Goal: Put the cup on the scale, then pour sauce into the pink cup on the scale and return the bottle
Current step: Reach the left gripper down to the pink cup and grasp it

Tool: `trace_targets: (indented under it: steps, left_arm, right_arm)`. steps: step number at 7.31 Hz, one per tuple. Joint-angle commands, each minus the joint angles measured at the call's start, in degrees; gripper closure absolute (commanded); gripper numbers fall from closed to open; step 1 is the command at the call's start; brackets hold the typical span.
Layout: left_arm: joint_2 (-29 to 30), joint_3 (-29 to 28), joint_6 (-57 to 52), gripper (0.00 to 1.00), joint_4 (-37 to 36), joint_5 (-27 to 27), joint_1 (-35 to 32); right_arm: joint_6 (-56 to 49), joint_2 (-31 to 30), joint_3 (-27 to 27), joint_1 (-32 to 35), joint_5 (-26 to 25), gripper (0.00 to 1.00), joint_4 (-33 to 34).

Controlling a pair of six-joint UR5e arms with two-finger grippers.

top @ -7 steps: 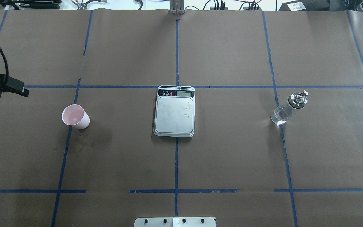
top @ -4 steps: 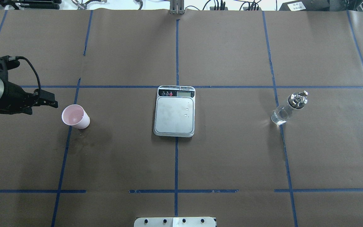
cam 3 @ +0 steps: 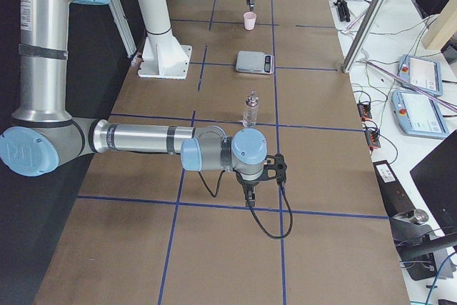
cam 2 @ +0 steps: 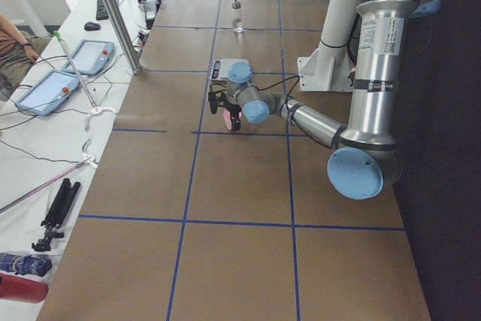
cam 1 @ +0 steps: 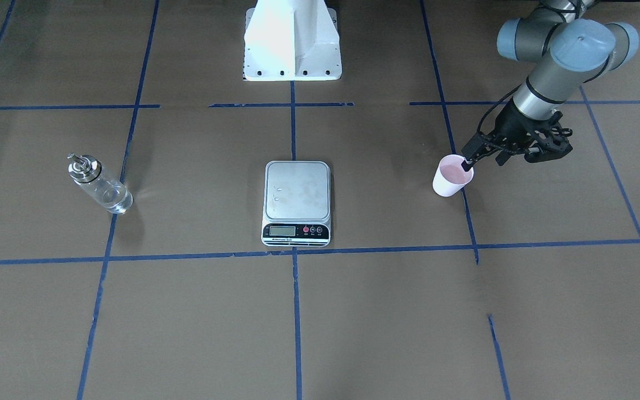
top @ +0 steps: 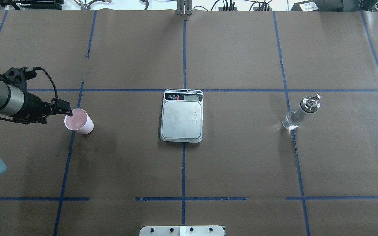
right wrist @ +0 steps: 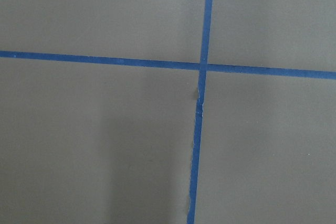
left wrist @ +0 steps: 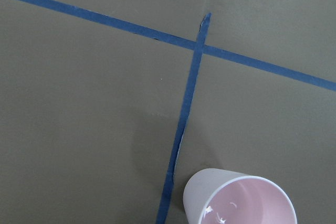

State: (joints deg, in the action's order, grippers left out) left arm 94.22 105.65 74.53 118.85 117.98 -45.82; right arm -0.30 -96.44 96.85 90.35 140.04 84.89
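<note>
The pale pink cup (top: 78, 121) stands upright on the brown paper at the left, also seen in the front view (cam 1: 452, 176) and at the bottom of the left wrist view (left wrist: 239, 200). My left gripper (top: 67, 112) (cam 1: 481, 161) hangs at the cup's near rim, jaws apparently open, one fingertip (cam 1: 467, 163) over the rim, holding nothing. The scale (top: 181, 118) (cam 1: 297, 191) lies bare in the middle. The glass bottle (top: 299, 113) (cam 1: 98, 186) with its silver cap stands at the right. My right gripper (cam 3: 251, 201) shows only in the right side view, low over the table; it is open and empty.
Blue tape lines cross the brown paper. The robot's white base (cam 1: 292, 39) stands on the near side of the scale. A few water drops (top: 194, 116) sit on the scale's platform. Tablets and cables (cam 3: 421, 76) lie on the side bench beyond the table.
My left arm has swung in from the table's left edge toward the right, and its fingertips have reached the cup's rim. Cup, scale and bottle have not moved.
</note>
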Motion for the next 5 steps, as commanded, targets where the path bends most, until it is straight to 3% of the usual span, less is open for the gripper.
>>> trace_targets:
  steps: [1, 4, 5]
  left_arm:
    - [1.4, -1.1, 0.0, 0.01, -0.3, -0.1, 0.7]
    - [1.5, -1.1, 0.0, 0.01, -0.3, -0.1, 2.1]
    - [1.5, -1.2, 0.1, 0.06, -0.5, -0.2, 2.7]
  right_arm:
    - [0.0, 0.0, 0.5, 0.0, 0.2, 0.0, 0.2]
    - [0.0, -0.1, 0.6, 0.0, 0.2, 0.0, 0.3]
    - [0.0, -0.1, 0.6, 0.0, 0.2, 0.0, 0.4]
